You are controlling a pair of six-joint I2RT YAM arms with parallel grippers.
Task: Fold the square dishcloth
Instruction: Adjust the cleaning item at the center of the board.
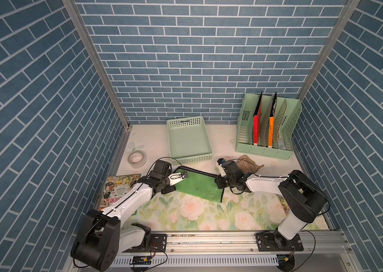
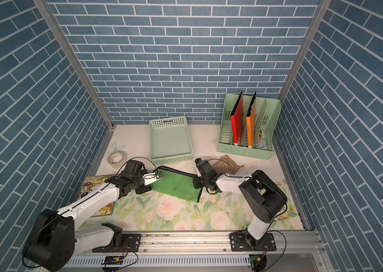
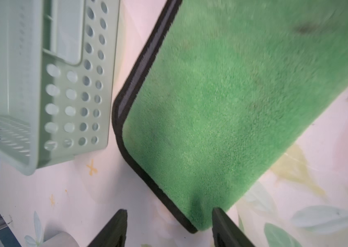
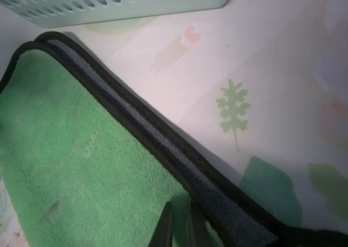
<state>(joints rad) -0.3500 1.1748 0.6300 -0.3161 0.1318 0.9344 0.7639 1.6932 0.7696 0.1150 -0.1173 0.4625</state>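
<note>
The green dishcloth (image 1: 197, 186) (image 2: 174, 186), edged in black, lies folded over on the flowered table cover in the middle. A grey strip of its underside shows along the far edge (image 4: 147, 132). My left gripper (image 1: 184, 175) (image 3: 169, 211) is open at the cloth's left corner, and that corner (image 3: 196, 224) lies between its two fingers without being pinched. My right gripper (image 1: 221, 183) (image 4: 180, 205) is at the cloth's right end. Its fingers are almost together on the green pile beside the black edge.
A mint perforated basket (image 1: 192, 160) stands just behind the cloth, and a mint file rack (image 1: 268, 150) holding folders stands at the back right. A tape roll (image 1: 136, 159) and a picture book (image 1: 117, 188) lie at the left. A brown cloth (image 1: 249, 164) lies behind my right wrist.
</note>
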